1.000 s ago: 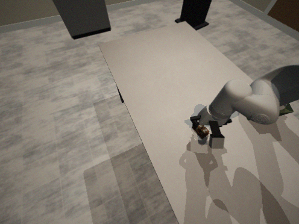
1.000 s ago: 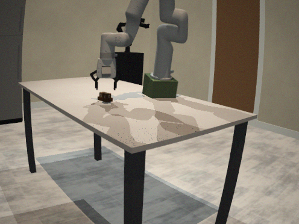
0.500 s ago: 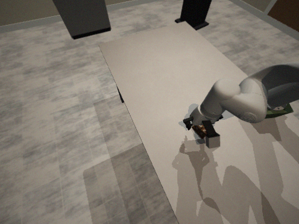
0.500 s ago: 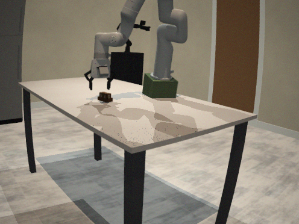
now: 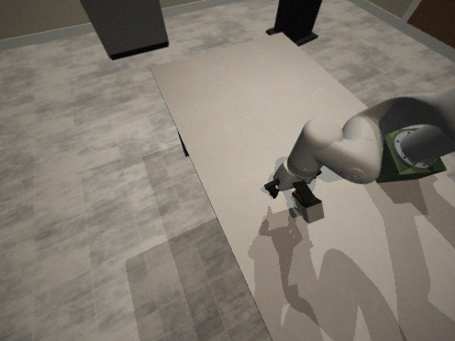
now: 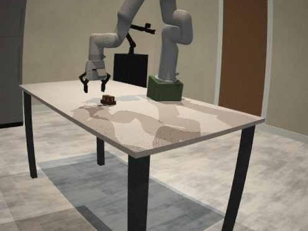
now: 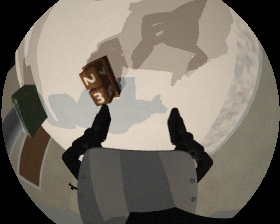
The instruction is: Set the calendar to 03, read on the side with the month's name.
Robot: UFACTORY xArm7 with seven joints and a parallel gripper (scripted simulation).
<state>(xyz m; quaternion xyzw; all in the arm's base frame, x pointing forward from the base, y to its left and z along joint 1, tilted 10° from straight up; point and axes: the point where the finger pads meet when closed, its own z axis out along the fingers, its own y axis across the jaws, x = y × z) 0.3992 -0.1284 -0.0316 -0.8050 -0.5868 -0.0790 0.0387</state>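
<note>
The small brown calendar (image 6: 108, 99) stands on the table top: a tray with two brown cubes side by side. In the wrist view the cubes (image 7: 99, 85) show a white 2 and a white 3 on the faces turned to the camera. The month's name cannot be read. My gripper (image 6: 94, 89) is open and empty, hanging above the table a little to the left of the calendar and apart from it. In the wrist view the calendar lies just beyond my left fingertip, outside the gap between my fingers. From overhead my gripper (image 5: 289, 193) hides most of the calendar.
The arm's green base (image 6: 164, 87) stands on the table behind the calendar. The table's left edge (image 5: 202, 178) runs close to my gripper. A black stand (image 6: 130, 65) is behind the table, and a grey cabinet (image 6: 10, 61) stands at the far left.
</note>
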